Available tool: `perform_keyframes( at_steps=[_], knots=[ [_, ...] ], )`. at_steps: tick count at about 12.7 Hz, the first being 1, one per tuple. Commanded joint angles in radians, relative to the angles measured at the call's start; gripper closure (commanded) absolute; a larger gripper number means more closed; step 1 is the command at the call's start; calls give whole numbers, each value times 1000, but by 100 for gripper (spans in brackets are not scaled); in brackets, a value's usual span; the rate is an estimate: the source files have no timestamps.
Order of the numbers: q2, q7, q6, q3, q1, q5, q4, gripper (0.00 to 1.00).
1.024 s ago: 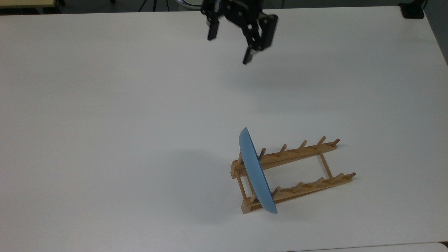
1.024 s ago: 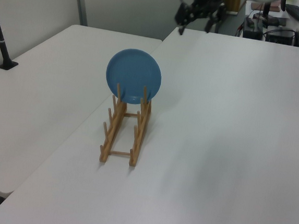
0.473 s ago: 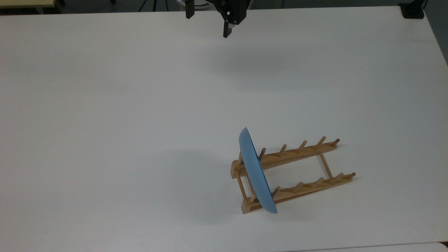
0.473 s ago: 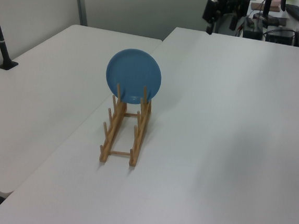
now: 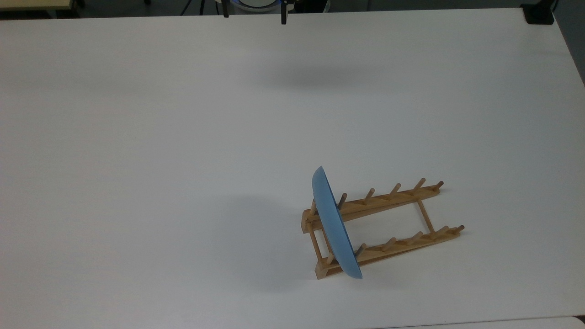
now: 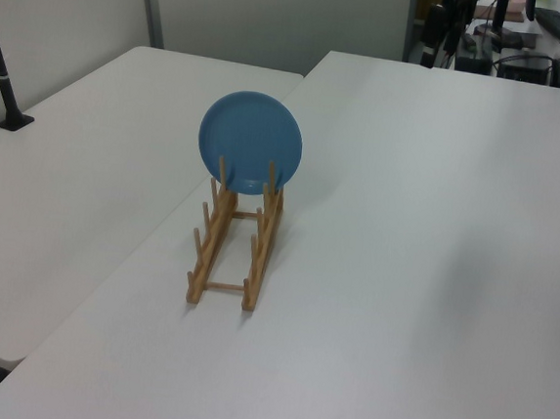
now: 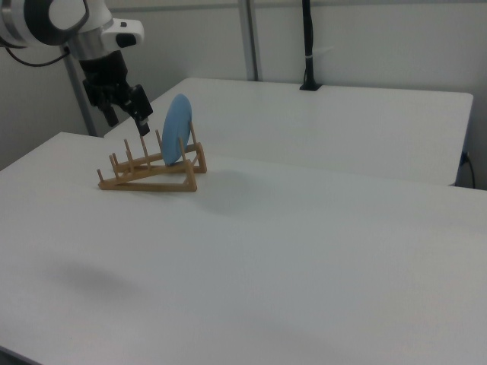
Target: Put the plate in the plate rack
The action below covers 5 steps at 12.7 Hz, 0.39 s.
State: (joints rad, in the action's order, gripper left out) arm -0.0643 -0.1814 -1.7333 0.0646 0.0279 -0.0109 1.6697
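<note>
The light-blue plate [image 5: 336, 224] stands on edge in the end slot of the wooden plate rack [image 5: 393, 196], held between its pegs. In the left view the plate [image 6: 251, 141] faces the camera at the far end of the plate rack [image 6: 201, 252]. My gripper [image 5: 254, 14] is open at the top view's upper edge, far from the plate, with nothing between its fingers. The right view has the gripper [image 7: 127, 118] hanging in the air to the left of the plate [image 7: 176, 129], above the plate rack [image 7: 144, 181].
The rack sits on a wide white table [image 5: 137, 137]. A black clamp base [image 5: 539, 13] is at the table's corner at the top view's upper right. A second white table [image 6: 90, 134] adjoins it, with a black pole [image 6: 2, 77] clamped on.
The open gripper has pulled back toward the top view's upper edge and to its left, until just the fingertips show there. Plate and rack have not moved.
</note>
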Motion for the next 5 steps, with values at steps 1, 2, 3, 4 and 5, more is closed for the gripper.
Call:
perform_keyframes(
  at_steps=[1,2,3,4,5],
  knots=[
    [-25,232,-5,-8,-29,23,36,0],
    [-25,229,-6,-8,-32,23,35,0],
    [-26,227,-3,-11,-34,22,32,0],
    [-26,224,-5,-23,-33,22,30,0],
    [-25,226,-6,-29,-31,22,27,0]
  ],
)
